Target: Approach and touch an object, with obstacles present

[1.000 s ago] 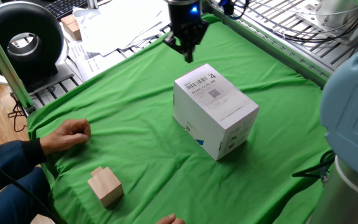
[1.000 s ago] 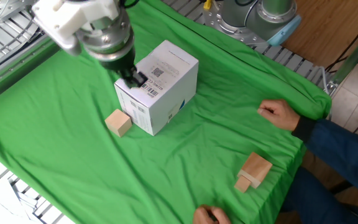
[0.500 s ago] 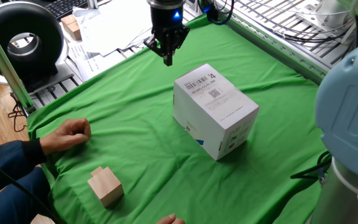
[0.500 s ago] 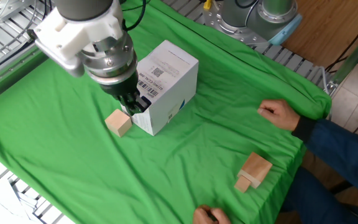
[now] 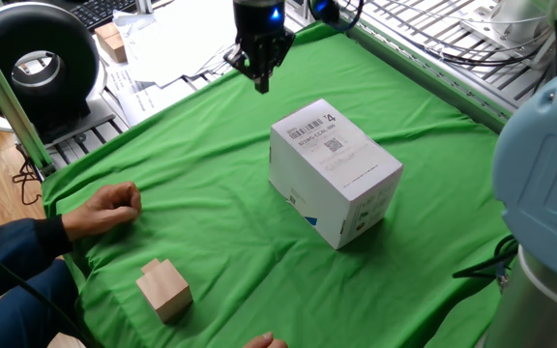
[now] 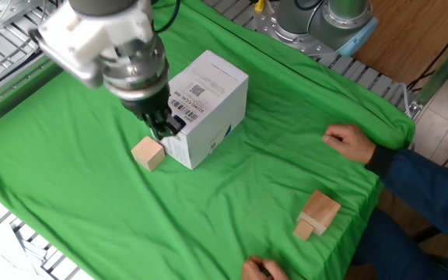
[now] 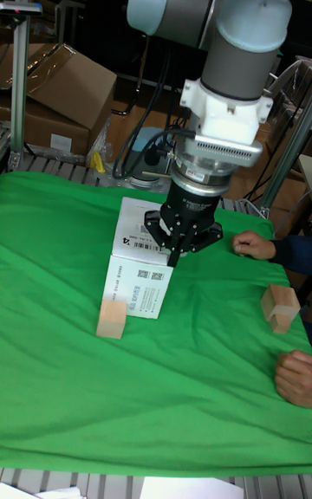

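Note:
A small wooden block (image 6: 148, 152) lies on the green cloth (image 6: 68, 187) against the left lower corner of a white labelled box (image 6: 208, 105). My gripper (image 6: 162, 132) hangs fingers-down just above and right of that block, close to the box's barcode face, shut and empty. From the tall fixed view, the gripper (image 7: 173, 258) overlaps the box (image 7: 143, 274), and the block (image 7: 112, 319) sits lower left of it. One fixed view puts the gripper (image 5: 261, 85) beyond the box (image 5: 335, 169); the small block does not show there.
A second wooden block (image 6: 317, 214) lies near the cloth's edge by a person's hand (image 6: 348, 144); another hand (image 6: 263, 270) shows at the bottom. The same block (image 5: 164, 288) and hand (image 5: 104, 211) appear in one fixed view. Metal grating borders the table.
The gripper has moved off the box's top corner, sideways toward the small block, during the first half second. Since then it has barely shifted.

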`<state>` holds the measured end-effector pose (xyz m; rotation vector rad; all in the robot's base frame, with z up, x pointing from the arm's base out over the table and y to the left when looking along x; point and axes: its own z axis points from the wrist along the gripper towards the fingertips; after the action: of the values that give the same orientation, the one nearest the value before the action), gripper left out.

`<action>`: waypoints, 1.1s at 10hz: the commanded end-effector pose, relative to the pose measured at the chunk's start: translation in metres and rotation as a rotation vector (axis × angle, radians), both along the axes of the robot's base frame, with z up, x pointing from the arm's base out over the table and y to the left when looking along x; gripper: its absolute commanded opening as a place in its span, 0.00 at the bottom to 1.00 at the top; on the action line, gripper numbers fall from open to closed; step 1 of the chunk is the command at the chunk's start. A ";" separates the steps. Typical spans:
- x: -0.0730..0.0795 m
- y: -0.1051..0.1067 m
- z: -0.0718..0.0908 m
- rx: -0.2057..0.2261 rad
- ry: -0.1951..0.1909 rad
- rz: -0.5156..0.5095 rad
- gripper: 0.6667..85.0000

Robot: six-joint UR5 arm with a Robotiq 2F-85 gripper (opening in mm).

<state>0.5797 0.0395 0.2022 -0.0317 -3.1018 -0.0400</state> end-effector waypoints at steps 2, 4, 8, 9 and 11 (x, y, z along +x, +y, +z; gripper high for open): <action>0.000 0.001 0.017 0.013 -0.019 -0.002 0.02; 0.002 0.000 0.017 0.010 -0.025 -0.011 0.02; 0.017 -0.001 0.017 0.005 -0.085 0.006 0.02; 0.016 -0.003 0.017 0.001 -0.080 0.005 0.02; 0.022 -0.011 -0.005 -0.010 -0.079 0.019 0.02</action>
<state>0.5951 0.0328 0.2117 -0.0164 -3.1727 -0.0222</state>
